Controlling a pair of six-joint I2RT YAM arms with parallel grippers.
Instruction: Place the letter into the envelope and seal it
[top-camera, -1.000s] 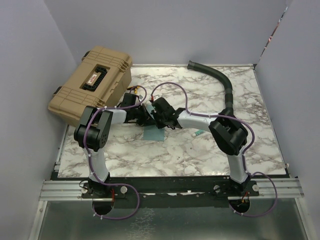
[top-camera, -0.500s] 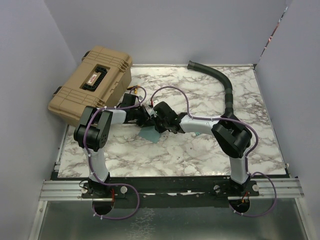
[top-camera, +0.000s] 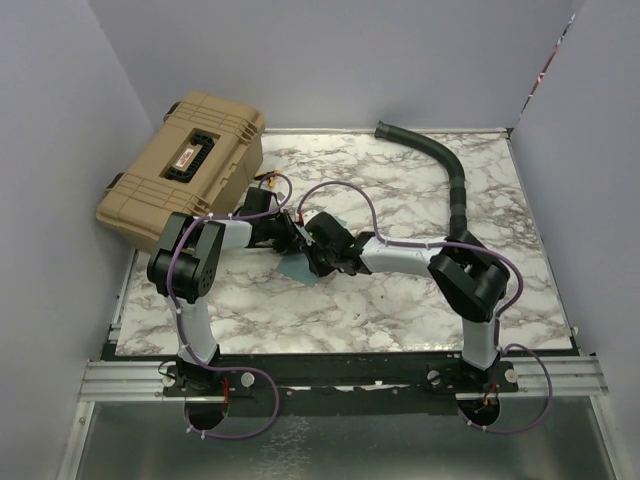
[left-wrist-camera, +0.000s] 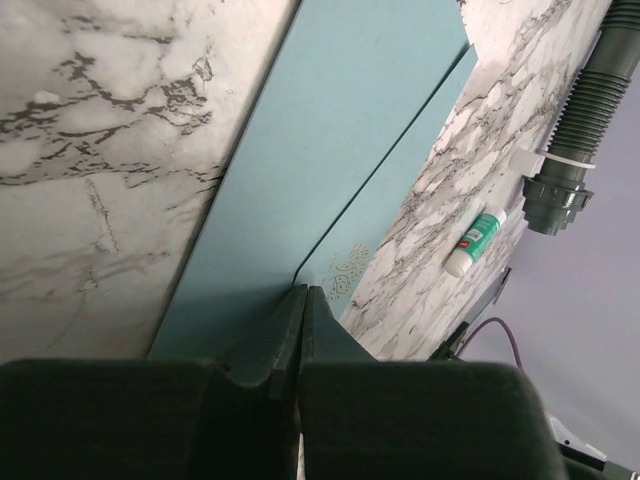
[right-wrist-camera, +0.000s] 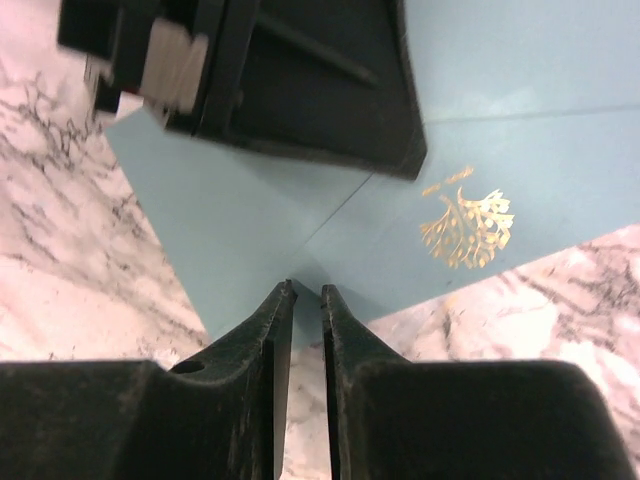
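Item: the envelope (left-wrist-camera: 350, 130), teal, lying flat on the marble table (top-camera: 400, 310), a little toward 9 o'clock from the table's middle in the top view. It has a gold leaf emblem (right-wrist-camera: 467, 225) near one edge and a straight fold line across its face.

Left gripper (left-wrist-camera: 303, 295): clenched tight, tips set on the envelope where the fold line ends. Cannot tell whether paper is nipped between them.

Right gripper (right-wrist-camera: 305, 292): jaws a narrow slit apart, tips over the envelope's edge, the emblem at 2 o'clock from them and the left gripper at 11 o'clock.

Small green-and-white tube (left-wrist-camera: 478, 238): on the marble at 3 o'clock of the emblem in the left wrist view, apart from the envelope.

Tan hard case (top-camera: 190, 165): at 10 o'clock, overhanging the table's corner.

Black ribbed hose (top-camera: 455, 180): at 1 o'clock, curving down toward 3.
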